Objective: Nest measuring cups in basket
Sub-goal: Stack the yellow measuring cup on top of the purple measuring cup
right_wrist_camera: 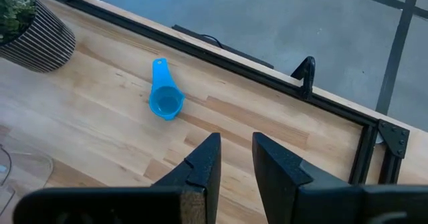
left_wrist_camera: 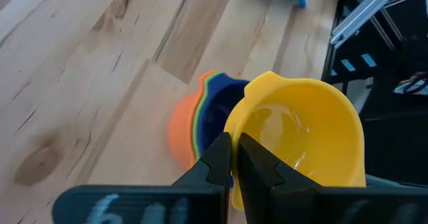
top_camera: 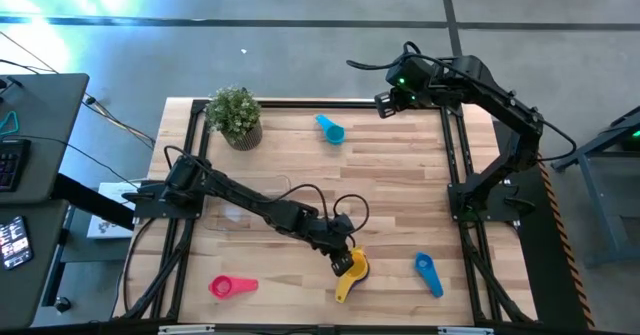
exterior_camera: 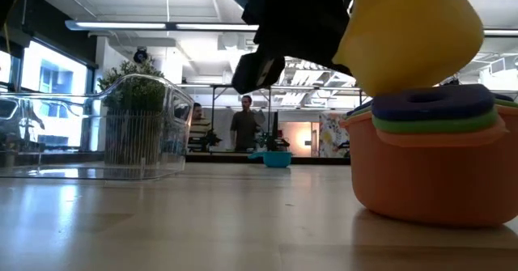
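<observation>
My left gripper (left_wrist_camera: 234, 154) is shut on a yellow measuring cup (left_wrist_camera: 301, 137) near the table's front, right of centre (top_camera: 345, 260). Just below the cup stands a stack (exterior_camera: 429, 158): an orange cup (left_wrist_camera: 179, 127) with a green (exterior_camera: 437, 124) and a dark blue-purple one (exterior_camera: 433, 101) nested in it. A light blue cup (top_camera: 330, 128) lies far back, a blue cup (top_camera: 428, 273) at the front right and a pink one (top_camera: 232, 286) at the front left. The clear basket (exterior_camera: 97, 125) stands left of centre. My right gripper (right_wrist_camera: 235, 157) hangs open, high over the far edge. My left gripper pinches the yellow cup's wall at the rim (left_wrist_camera: 235, 127), one finger inside the bowl and one outside. The fingers slant down from the table's left. The cup hangs tilted over the stack, its bottom (exterior_camera: 405, 69) at the stack's top; whether they touch I cannot tell.
A small potted plant (top_camera: 235, 115) stands at the far left corner, behind the basket. Black frame rails (top_camera: 455, 155) run along the table's sides. Bare wood lies between the stack and the basket. People stand in the room behind the table.
</observation>
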